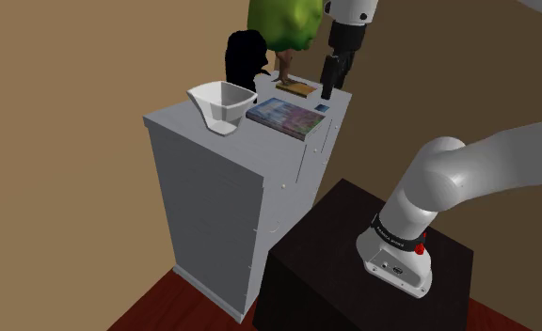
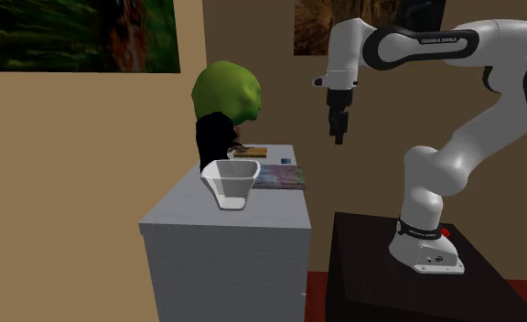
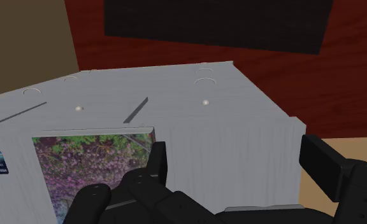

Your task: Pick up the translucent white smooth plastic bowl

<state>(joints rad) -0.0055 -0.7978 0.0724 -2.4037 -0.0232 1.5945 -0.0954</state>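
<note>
Nearest the shoulder view's left, the bowl (image 1: pixel 224 105) stands upright on the pale grey counter (image 1: pixel 203 179), just beside the book (image 1: pixel 286 118). It is white and smooth, faintly see-through, with a wide angular rim that tapers to a small flat base. The book lies flat, a thin slab whose cover is a mottled print of purple and green. Behind the book there is a lumpy black shape (image 1: pixel 246 56), and a little tree (image 1: pixel 283 23) with a bumpy green crown stands on a wooden board (image 1: pixel 297 87). Up in the air, on the shoulder view's right of the book, the black tool (image 1: pixel 326 89) hangs pointing down, its two blocky fingers (image 3: pixel 158 156) spread apart with nothing between them. The book lies between it and the bowl, and the two are well apart. Lower, on the shoulder view's right of the book, is the dark boxy stand (image 1: pixel 354 282).
</note>
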